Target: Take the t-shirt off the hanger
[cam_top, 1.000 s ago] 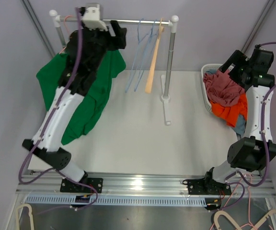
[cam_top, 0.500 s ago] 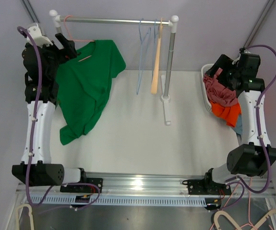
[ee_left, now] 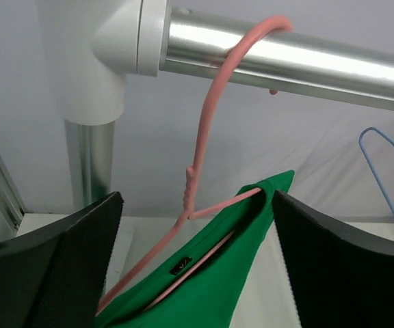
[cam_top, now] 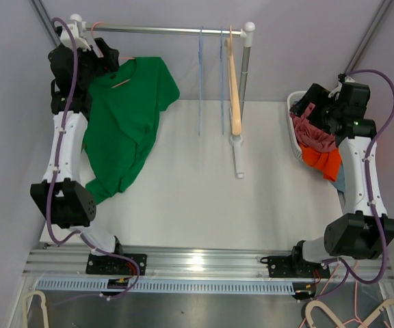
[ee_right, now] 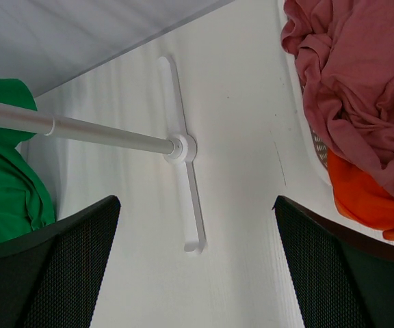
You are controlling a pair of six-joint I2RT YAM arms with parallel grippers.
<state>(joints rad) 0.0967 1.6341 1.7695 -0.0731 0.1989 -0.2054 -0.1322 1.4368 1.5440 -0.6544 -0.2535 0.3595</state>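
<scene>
Though agape, left tool (ee_left: 197, 225) near hanger (ee_left: 198, 147)

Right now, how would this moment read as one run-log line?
task: not done | green t-shirt: on pink hanger, hooked over rail | left gripper: open, facing hanger neck | right gripper: open, empty, beside basket

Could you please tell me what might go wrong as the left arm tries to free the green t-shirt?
1. The open left gripper frames the pink hanger and the green t-shirt together; closing may pinch both.
2. The hanger only hooks over the rail, so a tug could unhook everything.
</scene>
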